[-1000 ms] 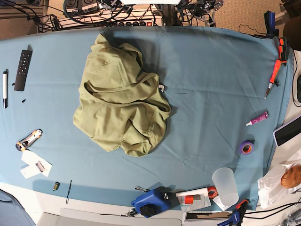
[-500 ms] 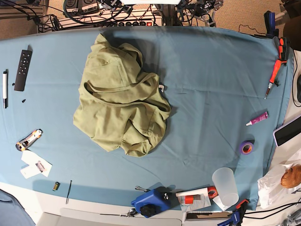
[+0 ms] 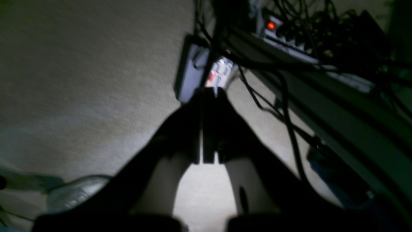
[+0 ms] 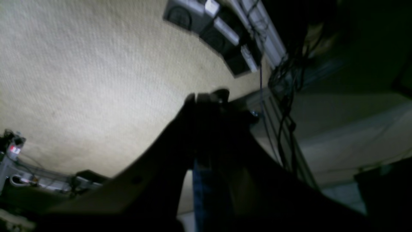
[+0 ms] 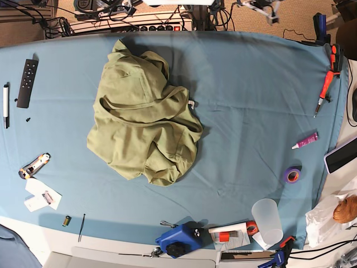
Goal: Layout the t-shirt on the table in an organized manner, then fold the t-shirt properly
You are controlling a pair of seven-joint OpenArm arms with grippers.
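Observation:
The olive-green t-shirt (image 5: pixel 142 117) lies crumpled in a heap on the left-centre of the table (image 5: pixel 251 100), which is covered with a light blue cloth. Neither gripper is near it. In the left wrist view my left gripper (image 3: pixel 208 93) is shut on nothing and points at beige carpet and a power strip behind the table. In the right wrist view my right gripper (image 4: pixel 207 96) is likewise shut and empty over carpet. In the base view only blurred bits of the arms show beyond the far edge, the left arm (image 5: pixel 261 8) and the right arm (image 5: pixel 106 4).
Along the left side lie a black remote (image 5: pixel 27 82), a pen (image 5: pixel 6 105) and a utility knife (image 5: pixel 34 165). To the right are an orange tool (image 5: pixel 325 86), a pink tube (image 5: pixel 305 140) and purple tape (image 5: pixel 292 175). A plastic cup (image 5: pixel 267 221) and a blue device (image 5: pixel 178 239) sit near the front.
The t-shirt has not moved. Beyond the far edge the arm parts have shifted, and the one at the upper right now shows motion blur.

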